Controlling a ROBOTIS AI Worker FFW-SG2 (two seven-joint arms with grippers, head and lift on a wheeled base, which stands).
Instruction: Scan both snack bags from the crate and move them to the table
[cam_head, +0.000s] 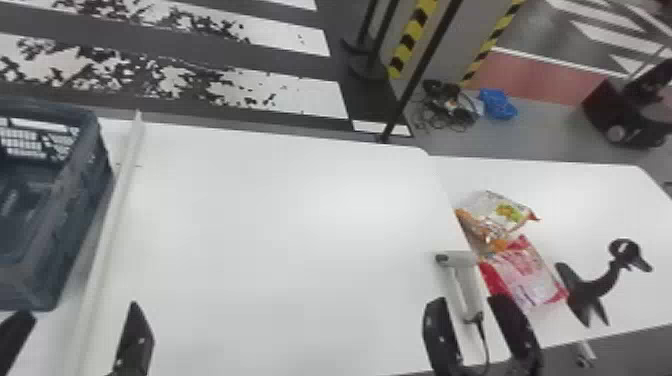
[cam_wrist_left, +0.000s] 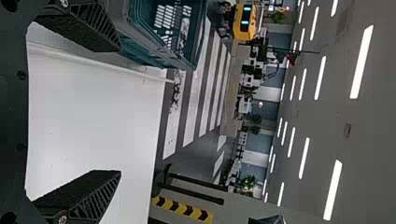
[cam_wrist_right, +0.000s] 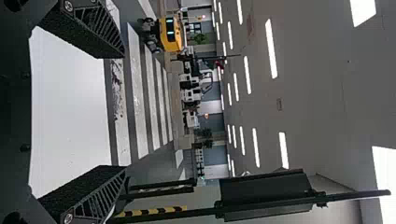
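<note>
Orange-white snack bag (cam_head: 500, 212), red-pink snack bag (cam_head: 532, 282): lie at right-hand surface's (cam_head: 600, 200) left edge, likely set aside as scanned. Scanner (cam_head: 465, 287): main surface (cam_head: 300, 225), near right corner, presumably for easy reach. Crate (cam_head: 55, 240): left edge. Left gripper (cam_head: 80, 310), right gripper (cam_head: 467, 300): spread, empty.

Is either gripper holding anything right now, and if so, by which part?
Nothing is held: the left gripper and the right gripper are both open, with nothing gripped between their fingers.

Striped floor (cam_head: 290, 97) beyond white table (cam_head: 280, 225); rows of ceiling lights (cam_wrist_left: 362, 63); yellow-black striped tape (cam_head: 412, 40).
</note>
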